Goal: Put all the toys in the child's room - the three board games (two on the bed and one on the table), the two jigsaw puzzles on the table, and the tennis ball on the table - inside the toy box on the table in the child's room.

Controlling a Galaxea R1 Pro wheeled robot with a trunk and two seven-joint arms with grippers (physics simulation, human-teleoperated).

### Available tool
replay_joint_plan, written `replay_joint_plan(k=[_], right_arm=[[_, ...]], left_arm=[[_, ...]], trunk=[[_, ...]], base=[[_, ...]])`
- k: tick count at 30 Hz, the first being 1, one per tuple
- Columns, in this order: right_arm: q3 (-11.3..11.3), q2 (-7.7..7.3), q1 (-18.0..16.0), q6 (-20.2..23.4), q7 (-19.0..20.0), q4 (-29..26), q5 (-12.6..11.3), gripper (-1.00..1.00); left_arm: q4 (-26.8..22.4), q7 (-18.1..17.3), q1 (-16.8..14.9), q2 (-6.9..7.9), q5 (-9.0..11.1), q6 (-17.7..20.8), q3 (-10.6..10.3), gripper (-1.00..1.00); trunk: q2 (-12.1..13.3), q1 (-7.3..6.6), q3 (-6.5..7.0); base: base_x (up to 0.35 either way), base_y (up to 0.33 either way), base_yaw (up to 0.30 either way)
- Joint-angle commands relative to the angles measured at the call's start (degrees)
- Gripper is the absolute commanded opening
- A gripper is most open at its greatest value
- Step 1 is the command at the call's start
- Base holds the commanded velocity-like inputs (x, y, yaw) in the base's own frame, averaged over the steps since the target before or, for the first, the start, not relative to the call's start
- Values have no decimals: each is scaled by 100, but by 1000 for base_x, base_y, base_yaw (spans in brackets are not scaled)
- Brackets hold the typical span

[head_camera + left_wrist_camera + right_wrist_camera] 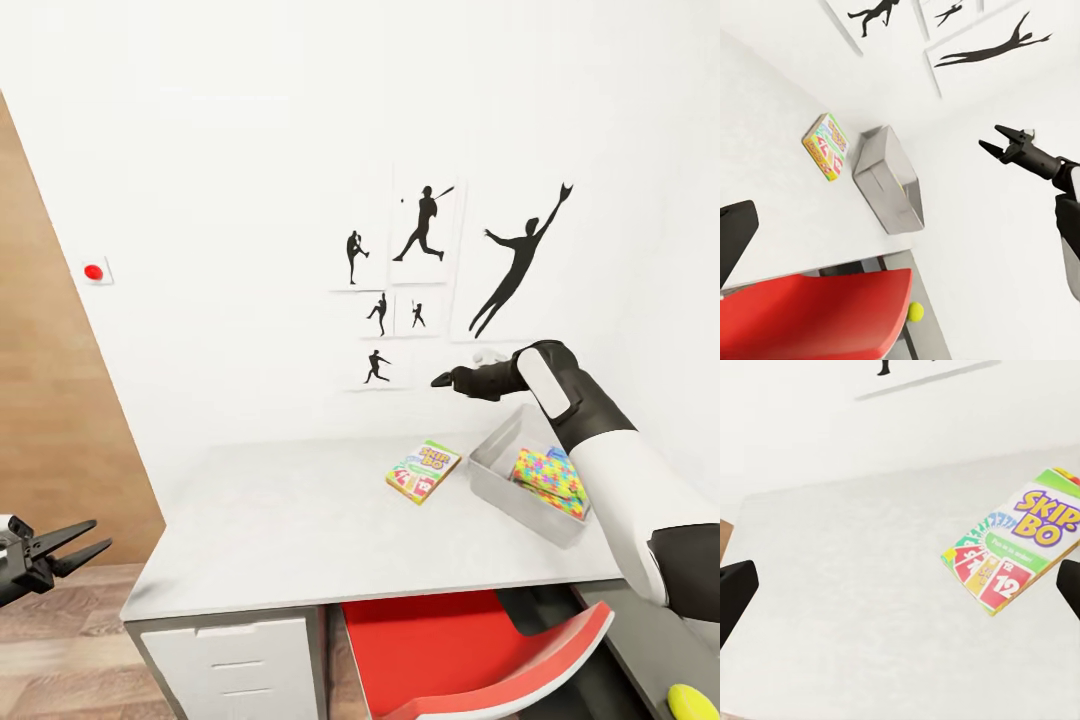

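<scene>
Judging by the table [300,530], the task was partly done: a jigsaw puzzle [548,480] lay inside the grey toy box [492,484], while the Skip-Bo box [423,470], green, yellow and red, lay flat at its 9 o'clock. A tennis ball [692,700] sat on the grey surface beside the red chair. The right tool [447,379] hovered open and empty above; the left tool [80,545] hung open, empty.

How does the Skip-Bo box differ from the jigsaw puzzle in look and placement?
The Skip-Bo box lies flat on the bare table; the jigsaw puzzle sits tilted inside the grey toy box. The Skip-Bo box shows printed cards and lettering; the puzzle shows interlocking coloured pieces. Both are flat and multicoloured.
</scene>
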Motion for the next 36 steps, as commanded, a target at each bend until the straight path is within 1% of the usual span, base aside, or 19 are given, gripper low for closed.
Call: replay_joint_plan(k=[1,14,25,36], right_arm=[[19,-7,-7,13,35,-2,34,100],[24,-10,-7,13,35,18,39,100],[22,-10,-7,13,35,29,41,100],[32,-10,-7,13,34,35,43,100]], left_arm=[[-1,-24,-5,0,-6,61,1,100],[-1,-24,-3,-2,-6,61,1,100],[5,-24,1,-2,-6,61,2,100],[11,-24,2,-2,-6,61,2,100]], trunk=[[-14,4,-14],[-14,4,-15],[-14,4,-15],[-14,4,-15]], base=[[0,0,15],[5,0,4],[127,0,0],[60,-29,0]])
